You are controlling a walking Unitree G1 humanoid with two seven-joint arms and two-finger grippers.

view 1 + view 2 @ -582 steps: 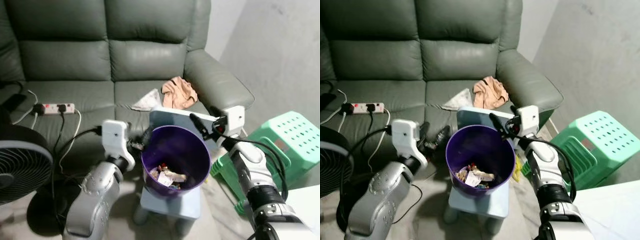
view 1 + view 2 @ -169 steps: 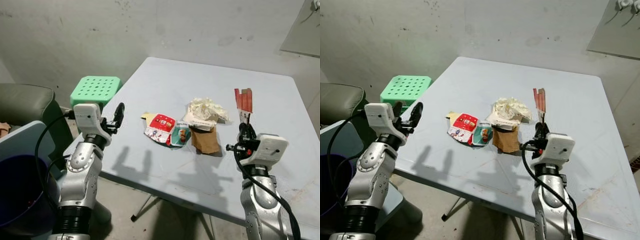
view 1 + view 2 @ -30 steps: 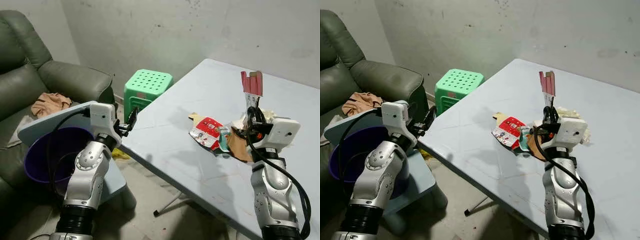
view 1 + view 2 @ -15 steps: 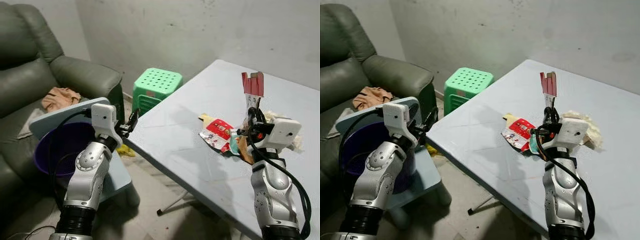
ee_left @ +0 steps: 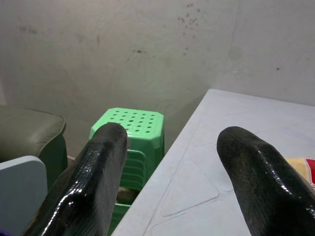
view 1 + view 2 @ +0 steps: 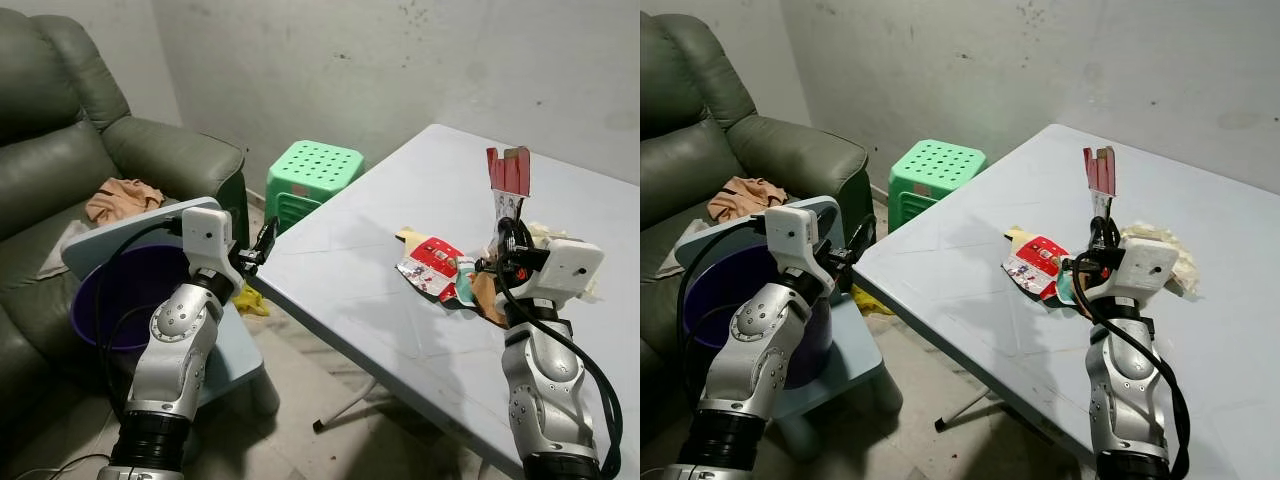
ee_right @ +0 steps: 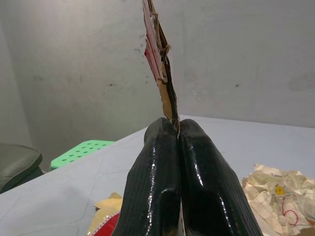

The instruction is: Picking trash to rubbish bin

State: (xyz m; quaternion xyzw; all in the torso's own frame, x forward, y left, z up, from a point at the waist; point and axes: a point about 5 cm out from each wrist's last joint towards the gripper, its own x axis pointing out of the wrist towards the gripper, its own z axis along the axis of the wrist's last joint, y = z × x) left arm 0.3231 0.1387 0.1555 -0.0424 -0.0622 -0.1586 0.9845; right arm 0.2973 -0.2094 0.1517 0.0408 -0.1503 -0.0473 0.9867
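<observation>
My right gripper (image 6: pixel 505 230) is shut on a strip of red and brown cardboard (image 6: pixel 508 172) that sticks straight up above the grey table (image 6: pixel 350 290). The shut fingers (image 7: pixel 167 162) pinch the cardboard's lower end (image 7: pixel 160 59). On the table beside it lie a red wrapper (image 6: pixel 430 268), a brown paper piece (image 6: pixel 488 298) and crumpled pale paper (image 6: pixel 1155 242). The purple rubbish bin (image 6: pixel 105 300) stands at the left on a blue-grey stool, by my left arm. My left gripper (image 6: pixel 264 238) is open and empty, off the table's near corner, its fingers (image 5: pixel 98 167) spread wide.
A green plastic stool (image 6: pixel 315 172) stands between the table and the grey-green sofa (image 6: pixel 150 150). A peach cloth (image 6: pixel 120 198) lies on the sofa seat. A yellow scrap (image 6: pixel 250 302) lies on the floor near the bin. Pale tiled floor runs under the table.
The whole view has swung a lot, so the camera moved. My right gripper still holds the cardboard upright and my left gripper stays open.
</observation>
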